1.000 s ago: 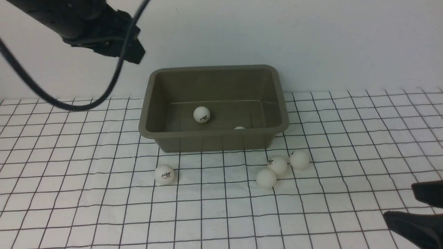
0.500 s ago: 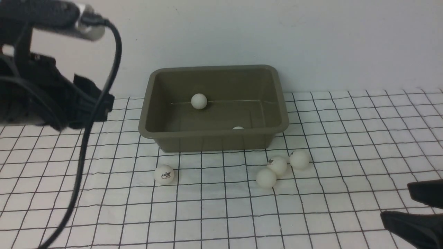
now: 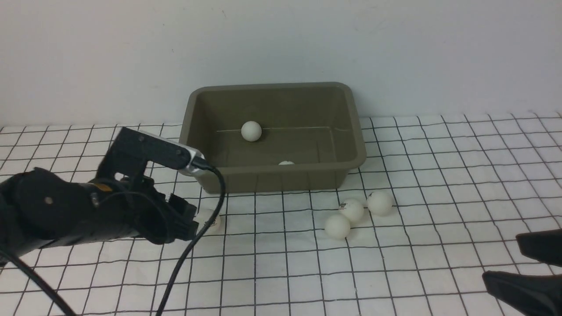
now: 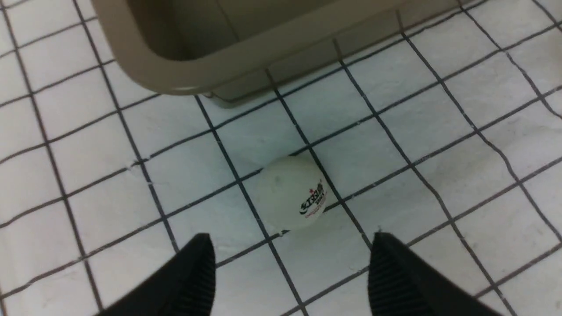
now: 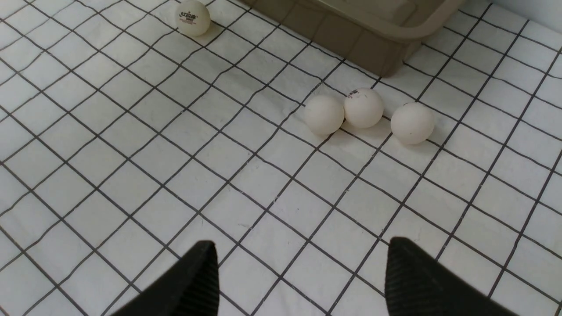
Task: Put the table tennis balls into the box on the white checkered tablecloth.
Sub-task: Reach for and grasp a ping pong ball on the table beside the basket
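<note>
You are hovering the left gripper (image 4: 290, 245), jaws parted and empty, just short of the logo-printed table tennis ball (image 4: 292, 193). It is lying on the white checkered tablecloth (image 4: 439, 109) at the box's (image 4: 175, 74) 7 o'clock. Centre it, descend, close gently. The right gripper (image 5: 298, 263) is idling wide.

I see the box (image 3: 272, 181) as smooth plastic with a soft sheen on its rim, the table tennis balls (image 3: 337, 226) as matt and smooth, and the white checkered tablecloth (image 3: 395, 272) as matt, lightly wrinkled cloth.
</note>
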Available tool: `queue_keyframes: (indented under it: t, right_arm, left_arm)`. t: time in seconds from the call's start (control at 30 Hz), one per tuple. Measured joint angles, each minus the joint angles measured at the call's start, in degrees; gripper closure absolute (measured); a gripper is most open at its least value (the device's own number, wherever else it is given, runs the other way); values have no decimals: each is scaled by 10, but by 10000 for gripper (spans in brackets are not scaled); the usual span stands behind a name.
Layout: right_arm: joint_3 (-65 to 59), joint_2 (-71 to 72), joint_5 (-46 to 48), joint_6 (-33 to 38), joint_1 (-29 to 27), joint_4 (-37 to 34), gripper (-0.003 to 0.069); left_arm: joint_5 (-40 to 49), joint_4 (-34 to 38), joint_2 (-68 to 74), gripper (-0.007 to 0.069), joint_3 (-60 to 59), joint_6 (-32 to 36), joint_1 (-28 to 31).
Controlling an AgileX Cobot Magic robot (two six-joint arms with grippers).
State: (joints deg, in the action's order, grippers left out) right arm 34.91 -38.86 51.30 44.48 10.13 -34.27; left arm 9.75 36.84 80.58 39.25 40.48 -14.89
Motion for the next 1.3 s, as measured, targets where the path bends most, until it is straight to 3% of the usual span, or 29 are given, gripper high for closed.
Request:
queue_keyframes:
  t: [0.1, 0.2, 0.8, 0.9, 1.07, 1.3]
  right_arm:
    - [0, 0, 5, 1, 0, 0, 198]
    - [0, 0, 6, 1, 0, 0, 198]
    - [0, 0, 8, 1, 0, 0, 198]
    - [0, 0, 10, 1, 0, 0, 198]
    - [0, 0, 12, 1, 0, 0, 198]
    - [0, 0, 12, 1, 0, 0, 198]
  left_arm:
    - [-17, 43, 47, 130, 10, 35, -5]
    - [-28, 64, 71, 90, 15, 50, -7]
    - [-41, 80, 198, 82, 90, 55, -24]
    - [-41, 95, 218, 102, 99, 54, -24]
    - [-40, 111, 240, 272, 100, 54, -24]
    - [-9, 120, 199, 279, 101, 56, -30]
